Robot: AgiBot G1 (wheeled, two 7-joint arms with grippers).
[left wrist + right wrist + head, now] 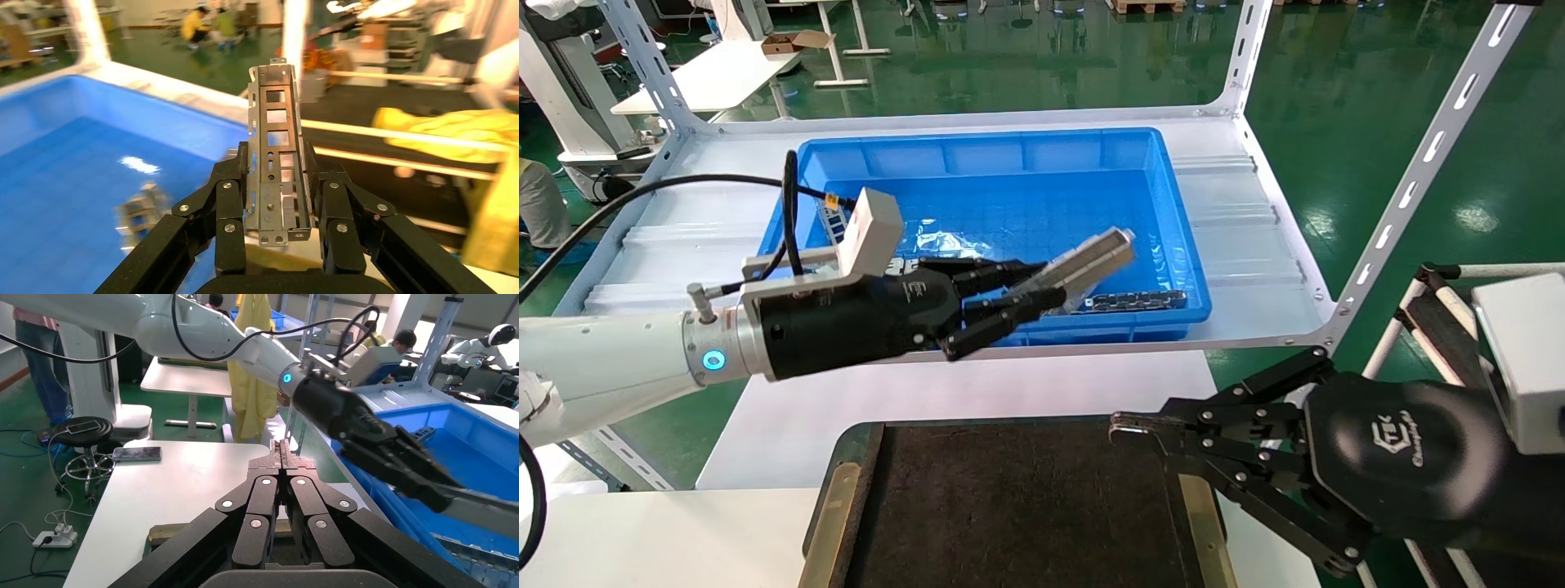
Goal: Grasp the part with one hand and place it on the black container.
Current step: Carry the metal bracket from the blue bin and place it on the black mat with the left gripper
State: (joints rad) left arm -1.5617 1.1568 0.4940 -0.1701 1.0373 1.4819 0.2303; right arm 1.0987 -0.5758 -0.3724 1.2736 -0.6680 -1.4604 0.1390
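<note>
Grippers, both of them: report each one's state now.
Left gripper: closed on the part, held up over the blue bin.
Right gripper: closed, empty, parked over the black container.

White metal shelf (1238,220) on slotted uprights, carried a deep blue bin (1009,163) — set squarely on it, below and nearer lay a white table (641,531), bore the black container (1009,506) — flat, brass-edged.
</note>
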